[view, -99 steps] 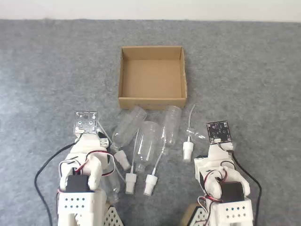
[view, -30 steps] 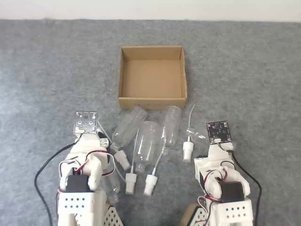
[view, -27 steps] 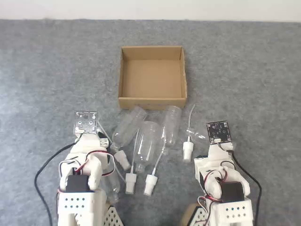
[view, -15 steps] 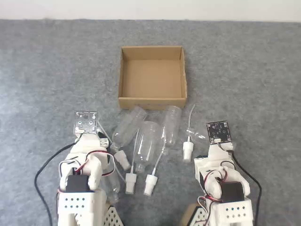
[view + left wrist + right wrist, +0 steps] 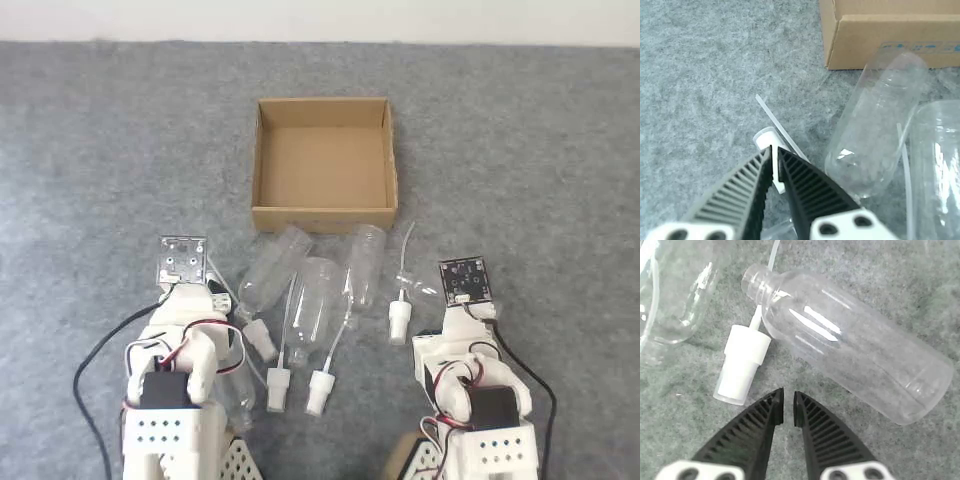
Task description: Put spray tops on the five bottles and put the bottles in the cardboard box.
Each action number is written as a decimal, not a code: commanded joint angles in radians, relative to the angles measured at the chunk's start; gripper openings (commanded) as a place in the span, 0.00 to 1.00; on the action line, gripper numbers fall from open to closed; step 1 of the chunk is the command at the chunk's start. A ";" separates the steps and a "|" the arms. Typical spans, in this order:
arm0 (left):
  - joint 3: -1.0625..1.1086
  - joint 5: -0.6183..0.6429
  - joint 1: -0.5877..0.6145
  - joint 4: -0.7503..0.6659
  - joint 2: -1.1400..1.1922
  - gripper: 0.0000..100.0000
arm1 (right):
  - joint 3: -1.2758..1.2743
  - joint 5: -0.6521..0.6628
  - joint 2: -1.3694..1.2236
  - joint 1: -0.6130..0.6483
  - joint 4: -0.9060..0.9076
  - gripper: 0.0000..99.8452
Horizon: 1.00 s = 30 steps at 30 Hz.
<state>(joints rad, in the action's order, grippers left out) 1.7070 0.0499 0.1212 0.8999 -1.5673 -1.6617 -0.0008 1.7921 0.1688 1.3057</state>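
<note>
Table scene, seen from my own wrists: a faint strip of blue print [image 5: 915, 47] runs along the outer wall of the cardboard box [image 5: 870, 30], too blurred for me to read. I can make out no lettering on the clear bottles [image 5: 875, 125] or white spray tops [image 5: 742, 365].

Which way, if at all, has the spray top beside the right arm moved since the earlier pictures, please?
No. The spray top lies where it did, just nearer than the box's right corner.
</note>
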 commanded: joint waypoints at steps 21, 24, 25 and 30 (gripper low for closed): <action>-0.068 -0.003 0.104 -0.118 -0.014 0.01 | 0.170 0.009 0.022 0.002 0.008 0.01; -0.053 -0.003 0.104 -0.143 -0.014 0.01 | 0.212 0.009 0.022 0.001 0.012 0.01; -0.053 -0.003 0.104 -0.141 -0.014 0.01 | 0.227 0.009 0.022 0.001 0.012 0.01; -0.053 -0.003 0.104 -0.141 -0.014 0.01 | 0.318 0.009 0.022 0.001 0.002 0.01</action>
<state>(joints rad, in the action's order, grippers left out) 1.6747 0.0499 0.2225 0.7894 -1.5673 -1.4454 0.0023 1.8044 0.1672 1.3057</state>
